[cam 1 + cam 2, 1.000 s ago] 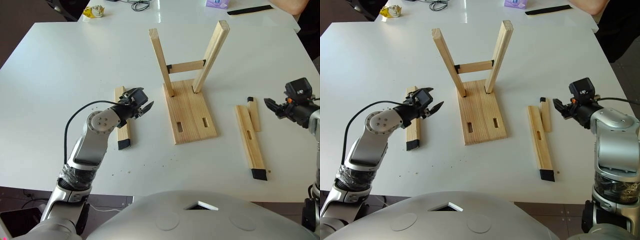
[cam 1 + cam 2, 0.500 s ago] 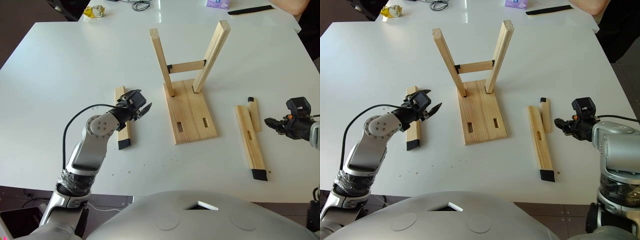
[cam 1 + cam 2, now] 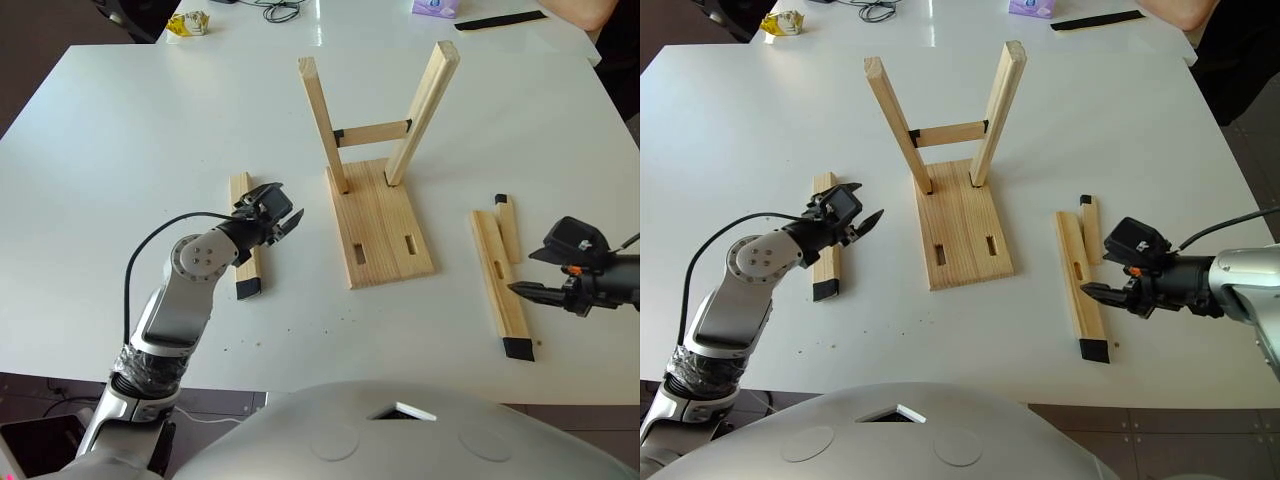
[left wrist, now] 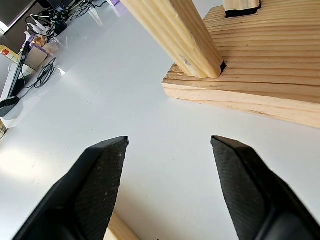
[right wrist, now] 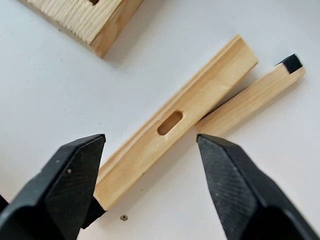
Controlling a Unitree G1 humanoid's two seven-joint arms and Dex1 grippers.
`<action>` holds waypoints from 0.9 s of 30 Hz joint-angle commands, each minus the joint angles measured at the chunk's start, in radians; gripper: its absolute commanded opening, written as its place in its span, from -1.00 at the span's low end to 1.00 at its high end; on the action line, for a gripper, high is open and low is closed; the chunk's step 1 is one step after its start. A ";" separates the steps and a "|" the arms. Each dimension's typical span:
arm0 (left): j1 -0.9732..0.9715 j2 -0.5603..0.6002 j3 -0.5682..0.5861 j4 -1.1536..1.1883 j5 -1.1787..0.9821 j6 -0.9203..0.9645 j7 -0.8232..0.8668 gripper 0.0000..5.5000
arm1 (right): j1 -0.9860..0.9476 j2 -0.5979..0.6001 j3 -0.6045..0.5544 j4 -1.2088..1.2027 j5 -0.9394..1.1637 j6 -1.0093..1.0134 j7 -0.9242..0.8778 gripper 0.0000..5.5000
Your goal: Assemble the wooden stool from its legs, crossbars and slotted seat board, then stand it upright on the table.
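The slotted seat board lies flat mid-table. Two legs stand in its far slots, joined by a crossbar; its two near slots are empty. A loose leg lies to the left of the board, and my left gripper hovers open just right of that leg's far end, with the board's corner beyond its fingers. To the right lie a slotted loose leg and a short crossbar. My right gripper is open and low over the slotted leg, holding nothing.
A yellow wrapper, a purple box, a black strip and cables sit along the far edge. The table's front edge runs just behind both arms. Bare white tabletop lies between the board and each loose leg.
My right gripper has swung nearer and inward, from beside the short crossbar to low over the slotted leg's near half. The left gripper has slid slightly nearer along its leg, still open.
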 commanded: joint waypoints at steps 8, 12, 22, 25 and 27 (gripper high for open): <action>-0.029 0.019 -0.020 0.011 -0.008 0.003 -0.020 0.12 | -0.027 0.098 0.188 0.021 -0.014 -0.032 -0.175 0.23; -0.045 0.024 -0.026 0.022 -0.012 -0.002 -0.031 0.12 | -0.048 0.138 0.237 0.063 -0.043 -0.035 -0.258 0.23; -0.066 0.020 -0.043 0.030 -0.015 0.000 -0.037 0.12 | -0.228 0.253 0.387 0.163 -0.085 -0.050 -0.383 0.23; -0.097 0.015 -0.063 0.044 -0.018 -0.005 -0.048 0.12 | -0.268 0.301 0.402 0.174 -0.083 -0.028 -0.416 0.23; -0.108 0.013 -0.071 0.051 -0.020 -0.008 -0.051 0.12 | -0.291 0.321 0.410 0.199 -0.090 -0.030 -0.433 0.23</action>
